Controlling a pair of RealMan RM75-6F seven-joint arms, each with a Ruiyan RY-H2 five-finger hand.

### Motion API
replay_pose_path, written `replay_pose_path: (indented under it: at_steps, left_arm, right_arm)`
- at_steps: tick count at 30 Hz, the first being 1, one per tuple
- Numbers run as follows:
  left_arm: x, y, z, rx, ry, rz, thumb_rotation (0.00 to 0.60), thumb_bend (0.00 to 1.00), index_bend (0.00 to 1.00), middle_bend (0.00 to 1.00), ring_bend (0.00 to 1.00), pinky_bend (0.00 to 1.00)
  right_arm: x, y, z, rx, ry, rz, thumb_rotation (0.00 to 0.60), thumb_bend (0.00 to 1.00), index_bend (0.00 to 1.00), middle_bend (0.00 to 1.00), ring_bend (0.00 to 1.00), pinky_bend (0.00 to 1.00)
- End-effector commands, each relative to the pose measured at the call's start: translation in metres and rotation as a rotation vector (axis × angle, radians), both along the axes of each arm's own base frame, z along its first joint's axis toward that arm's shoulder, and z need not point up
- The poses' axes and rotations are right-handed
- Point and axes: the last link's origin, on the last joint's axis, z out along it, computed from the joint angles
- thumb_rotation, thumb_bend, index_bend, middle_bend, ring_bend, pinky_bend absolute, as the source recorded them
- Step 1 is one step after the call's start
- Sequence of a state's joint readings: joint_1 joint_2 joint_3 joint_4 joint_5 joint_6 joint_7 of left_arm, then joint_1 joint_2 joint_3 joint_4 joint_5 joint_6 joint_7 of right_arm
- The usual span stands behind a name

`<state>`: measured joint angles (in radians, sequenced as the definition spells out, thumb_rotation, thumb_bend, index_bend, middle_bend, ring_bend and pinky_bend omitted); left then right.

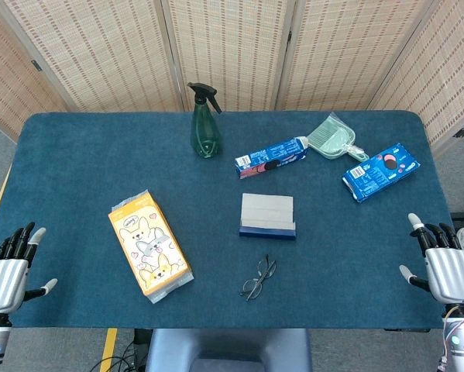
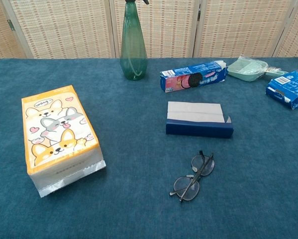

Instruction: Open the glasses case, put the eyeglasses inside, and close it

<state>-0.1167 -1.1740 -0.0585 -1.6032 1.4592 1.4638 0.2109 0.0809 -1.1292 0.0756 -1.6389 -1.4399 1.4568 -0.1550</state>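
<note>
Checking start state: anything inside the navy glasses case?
Cannot tell. Neither view makes clear whether the navy glasses case holds anything. The folded thin-framed eyeglasses lie outside it on the blue tablecloth, nearer the robot.

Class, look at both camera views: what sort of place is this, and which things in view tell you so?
Probably an indoor robot test or demo station, not a home: a table covered in blue cloth, woven folding screens closing it off behind, and unrelated props laid out apart, such as a spray bottle, a snack bag and eyeglasses.
</note>
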Motion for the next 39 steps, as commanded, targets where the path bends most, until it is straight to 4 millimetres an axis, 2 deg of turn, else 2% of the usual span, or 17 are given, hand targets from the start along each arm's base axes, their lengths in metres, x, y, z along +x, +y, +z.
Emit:
replay_pose_path:
  at_steps: [1,10,13,14,15,16,17,18,21,25,32,39]
  left_arm:
    - [0.001,0.0,0.0,0.001,-0.002,-0.005,0.6,0.13,0.0,0.0,0.0,0.16]
    - [0.002,-0.005,0.003,0.008,-0.006,-0.005,0.6,0.13,0.0,0.0,0.0,0.16]
    - [0.002,-0.006,0.004,0.014,-0.008,-0.005,0.6,0.13,0.0,0.0,0.0,0.16]
    - [0.001,-0.007,0.004,0.014,-0.008,-0.004,0.6,0.13,0.0,0.0,0.0,0.16]
    - [0.001,-0.007,0.004,0.014,-0.009,-0.003,0.6,0.13,0.0,0.0,0.0,0.16]
    - [0.001,-0.007,0.004,0.013,-0.009,-0.003,0.6,0.13,0.0,0.0,0.0,0.16]
    - [0.0,-0.007,0.003,0.012,-0.01,-0.003,0.6,0.13,0.0,0.0,0.0,0.16]
    - [0.0,-0.007,0.003,0.011,-0.011,-0.003,0.6,0.13,0.0,0.0,0.0,0.16]
    - [0.0,-0.008,0.003,0.01,-0.013,-0.003,0.6,0.13,0.0,0.0,0.0,0.16]
    - [-0.002,-0.01,0.004,0.013,-0.012,0.002,0.6,0.13,0.0,0.0,0.0,0.16]
    - [-0.005,-0.015,0.006,0.009,-0.003,0.018,0.6,0.13,0.0,0.0,0.0,0.16]
    - [-0.006,-0.018,0.008,0.007,-0.002,0.024,0.6,0.13,0.0,0.0,0.0,0.16]
  right_arm:
    - [0.001,-0.001,-0.001,0.002,-0.004,0.006,0.6,0.21,0.06,0.32,0.21,0.12]
    - [0.004,-0.003,-0.002,0.02,-0.001,0.036,0.6,0.21,0.1,0.34,0.26,0.16]
    - [0.006,-0.006,-0.003,0.023,0.006,0.049,0.6,0.21,0.11,0.42,0.38,0.23]
    - [0.008,-0.009,-0.004,0.032,0.015,0.053,0.6,0.22,0.13,0.51,0.48,0.32]
    - [0.009,-0.011,-0.006,0.051,0.019,0.052,0.6,0.25,0.13,0.65,0.62,0.47]
    - [0.011,-0.013,-0.009,0.078,0.021,0.048,0.6,0.27,0.14,0.74,0.7,0.57]
    - [0.015,-0.017,-0.013,0.115,0.03,0.046,0.6,0.31,0.14,0.85,0.81,0.71]
    - [0.019,-0.021,-0.017,0.142,0.039,0.052,0.6,0.33,0.14,0.9,0.87,0.79]
    - [0.032,-0.035,-0.03,0.221,0.037,0.085,0.6,0.41,0.14,0.97,0.97,0.87]
    - [0.046,-0.057,-0.05,0.311,0.032,0.121,0.6,0.52,0.14,1.0,1.0,0.89]
    - [0.07,-0.094,-0.092,0.452,0.022,0.176,0.6,0.64,0.15,1.0,1.0,0.9]
    - [0.081,-0.13,-0.131,0.56,-0.01,0.157,0.6,0.79,0.18,1.0,1.0,0.9]
